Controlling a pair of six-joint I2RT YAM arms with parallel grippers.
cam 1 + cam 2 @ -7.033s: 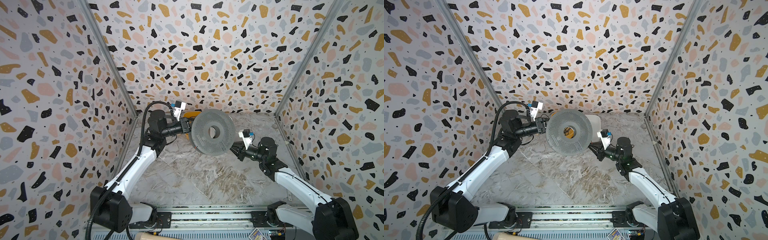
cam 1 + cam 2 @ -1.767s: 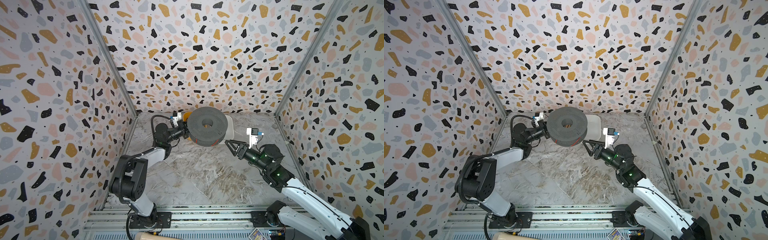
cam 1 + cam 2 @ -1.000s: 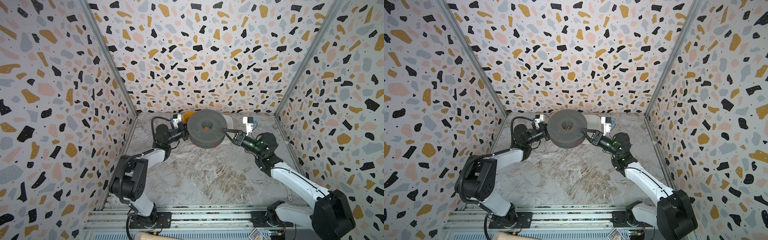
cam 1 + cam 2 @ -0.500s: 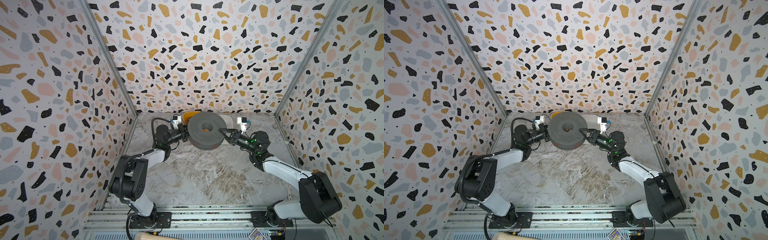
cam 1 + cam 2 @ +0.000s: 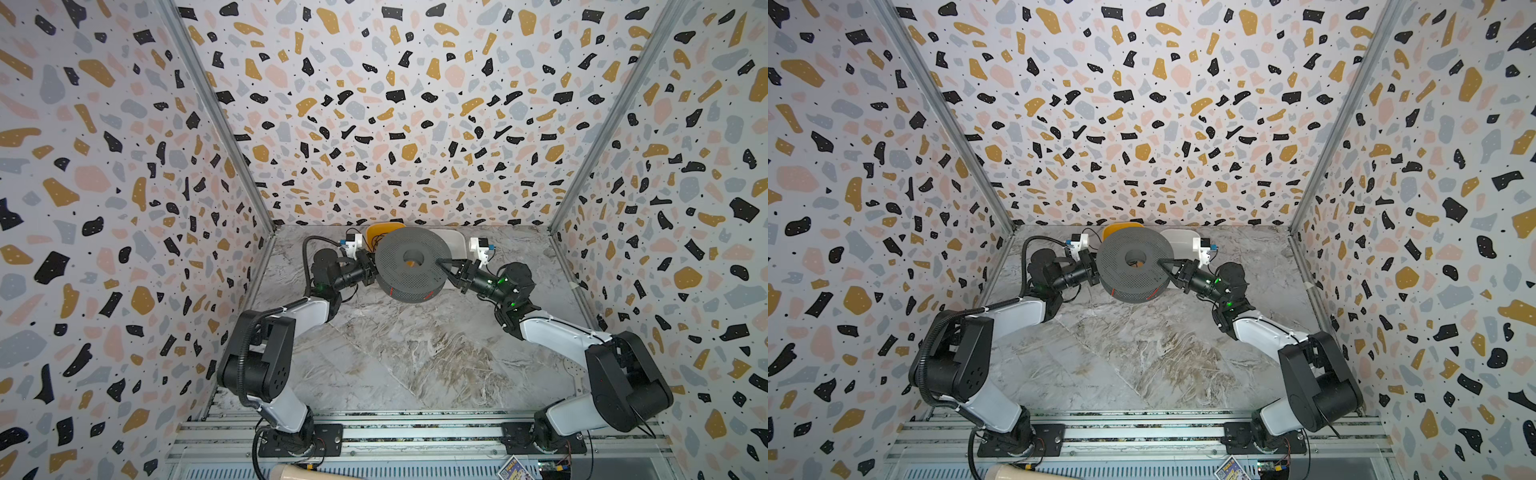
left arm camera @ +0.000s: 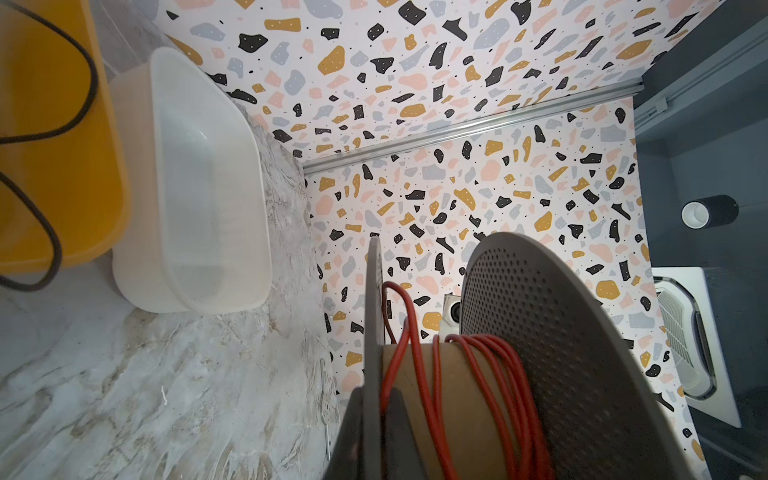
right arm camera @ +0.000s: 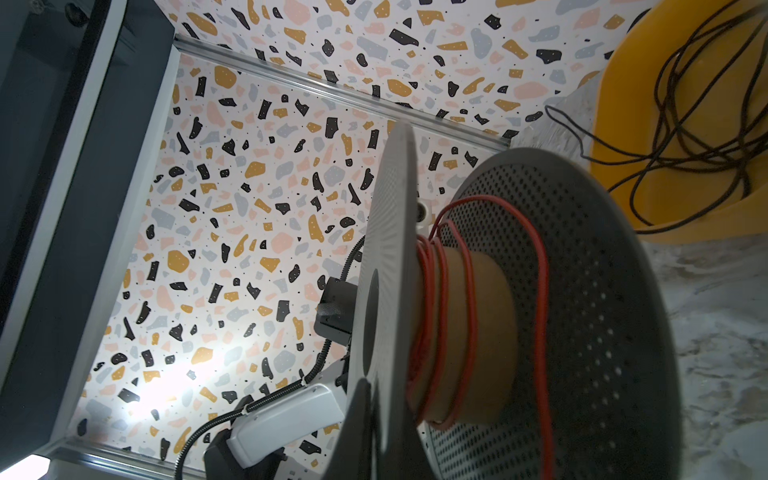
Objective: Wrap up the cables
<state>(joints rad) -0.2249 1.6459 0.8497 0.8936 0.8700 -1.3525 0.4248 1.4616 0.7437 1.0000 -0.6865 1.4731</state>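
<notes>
Clamping spool [image 5: 397, 268] flange, right pincer [image 5: 443, 264]; red wire [image 7: 424, 299] coiled just beside.

Red wire [image 7: 430, 299] coiled on spool [image 7: 582, 291]; end effector [image 7: 376, 392] clamps flange [image 7: 390, 249]; black wire [image 7: 737, 164] in tub [image 7: 615, 124].

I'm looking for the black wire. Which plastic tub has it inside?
The yellow-orange plastic tub holds the tangled thin black wire; the white see-through plastic tub beside it has nothing inside.
</notes>
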